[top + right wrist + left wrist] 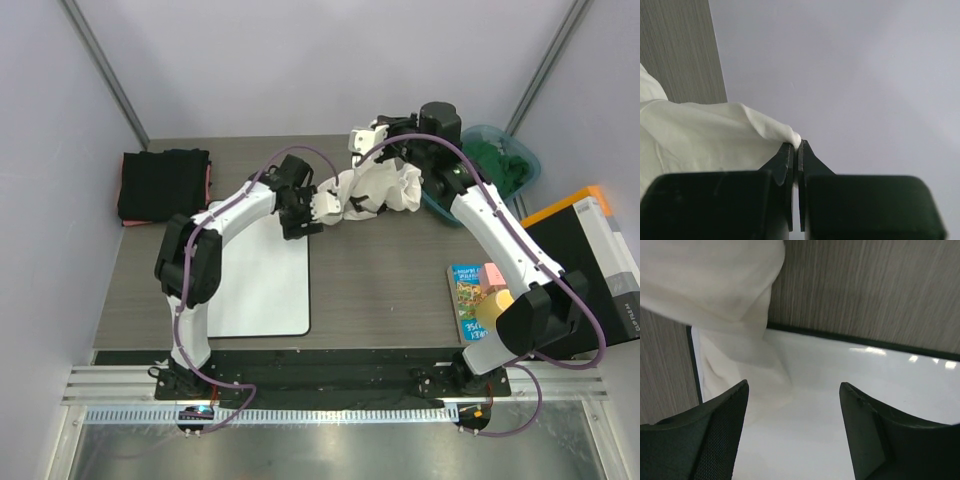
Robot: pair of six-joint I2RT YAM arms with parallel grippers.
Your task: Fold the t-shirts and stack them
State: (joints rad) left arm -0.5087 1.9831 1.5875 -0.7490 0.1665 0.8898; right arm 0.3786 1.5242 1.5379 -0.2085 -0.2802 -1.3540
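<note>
A crumpled white t-shirt [378, 188] hangs above the table's back middle. My right gripper [360, 140] is shut on a fold of it and holds it up; in the right wrist view the cloth [705, 135] is pinched at the tips of the gripper [796, 145]. My left gripper [322, 208] is at the shirt's lower left end, open. In the left wrist view, the left gripper [792, 390] has only the white board [840, 390] between its fingers, and the shirt [715, 285] hangs just beyond them. Folded black t-shirts [163, 185] with a pinkish-red edge lie back left. A green t-shirt [500, 165] fills a teal bin.
The white board with a black rim [260, 290] lies flat in front of the left arm. A colourful book [468, 300] lies near the right arm's base. A black box with an orange edge [590, 260] stands at the right edge. Walls close in on three sides.
</note>
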